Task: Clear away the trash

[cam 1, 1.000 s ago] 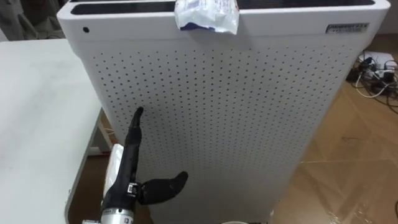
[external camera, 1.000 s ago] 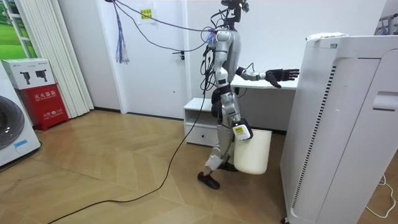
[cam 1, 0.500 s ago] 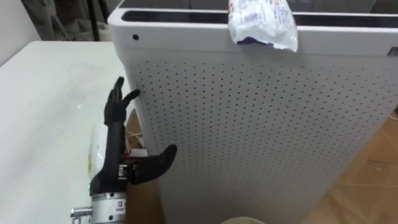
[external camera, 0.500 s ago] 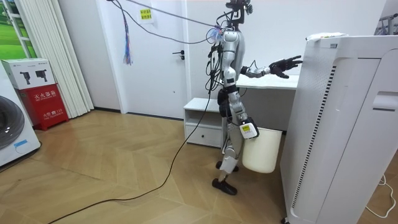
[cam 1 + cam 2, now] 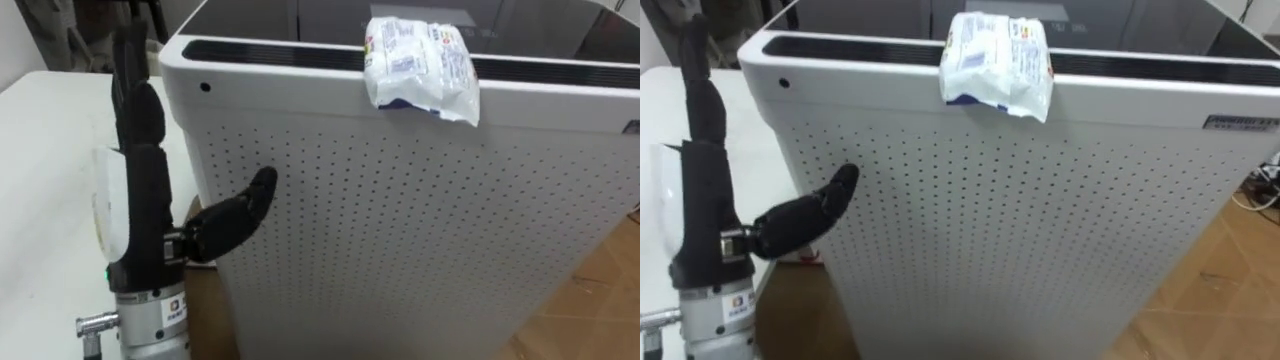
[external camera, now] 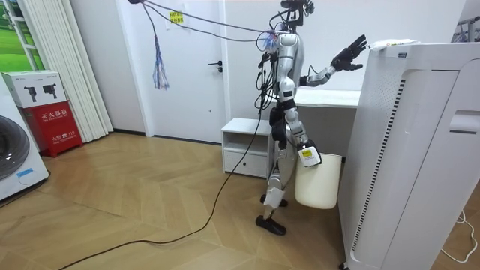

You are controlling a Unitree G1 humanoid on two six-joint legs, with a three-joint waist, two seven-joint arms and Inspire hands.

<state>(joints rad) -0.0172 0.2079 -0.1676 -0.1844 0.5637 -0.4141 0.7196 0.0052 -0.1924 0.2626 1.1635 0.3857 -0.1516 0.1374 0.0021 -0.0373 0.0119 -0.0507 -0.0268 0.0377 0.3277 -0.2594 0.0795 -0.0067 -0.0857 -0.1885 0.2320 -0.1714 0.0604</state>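
Tall white perforated appliance (image 5: 400, 230) beside white table (image 5: 40, 150); low cabinet (image 6: 244, 142), red box (image 6: 58, 124) on wood floor (image 6: 150, 202).

You'll find the garbage, a crumpled white wrapper (image 5: 420, 68) with blue and red print, lying on top of the tall white perforated unit (image 5: 400, 230). It sits at the near edge, its near end drooping over the front face.

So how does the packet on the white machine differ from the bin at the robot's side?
The packet is small and crumpled, with print; the bin is large, smooth and plain. The packet lies on top of the machine; the bin hangs low. Both are whitish.
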